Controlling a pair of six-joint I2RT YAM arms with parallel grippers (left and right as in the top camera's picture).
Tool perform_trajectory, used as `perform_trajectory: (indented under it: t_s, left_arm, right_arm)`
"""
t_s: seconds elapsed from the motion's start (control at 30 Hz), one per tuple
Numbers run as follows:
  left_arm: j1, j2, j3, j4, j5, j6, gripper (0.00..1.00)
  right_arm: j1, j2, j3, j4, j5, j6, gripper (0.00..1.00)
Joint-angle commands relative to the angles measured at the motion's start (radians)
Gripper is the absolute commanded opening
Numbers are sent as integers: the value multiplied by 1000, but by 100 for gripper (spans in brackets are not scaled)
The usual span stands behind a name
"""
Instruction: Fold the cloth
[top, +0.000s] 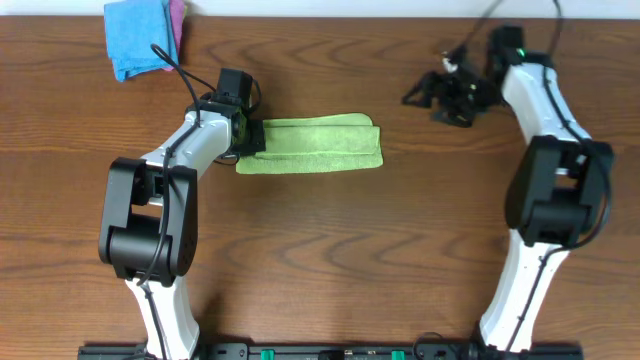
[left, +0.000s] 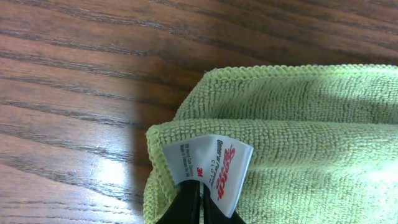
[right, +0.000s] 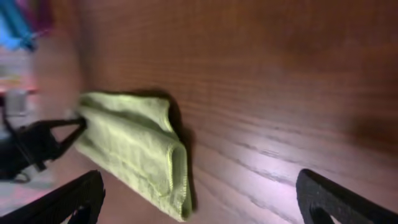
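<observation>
Far out past the left hand (top: 252, 135) and off to its left, a bright blue cloth (top: 135, 38) lies at the back edge of the worktop (top: 400, 250), with a pink cloth (top: 177, 18) peeking out from beside it; both are well apart from that hand. The left hand is low on the wood, its fingers (left: 186, 205) pressed together and pinching the near end of the lime-green cloth (top: 315, 145) right at the white tag (left: 211, 165), which folds over the fingertips. From this grip the cloth stretches away to the hand's right as a flat, folded strip, layers stacked and its edges roughly lined up, resting on the worktop. Its far end shows a rounded fold in the right wrist view. Farther right, the right hand (top: 425, 92) is spread wide, its two dark fingers (right: 74, 199) standing far apart with nothing between them. The cloth lies ahead of this hand, well apart from it.
</observation>
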Motion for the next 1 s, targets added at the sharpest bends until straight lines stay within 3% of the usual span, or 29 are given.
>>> perform_trajectory:
  t_s: [0.0,0.17,0.73,0.97]
  left_arm:
    - [-5,84,-32,-18,-2,-8,6]
    - [-5,84,-32,-20,-1,-8,6]
    - [-5,84,-32,-40,3,-8,6]
    - [-5,84,-32,-40,21,-8,6]
  right_arm:
    - [66,-21,-127,101,-211,53,99]
    - [90,-21,-244,300,-257,163,99]
    - [158,-18,-388,365,-97,205,97]
    - [212,0,-388,492,-94,315,88]
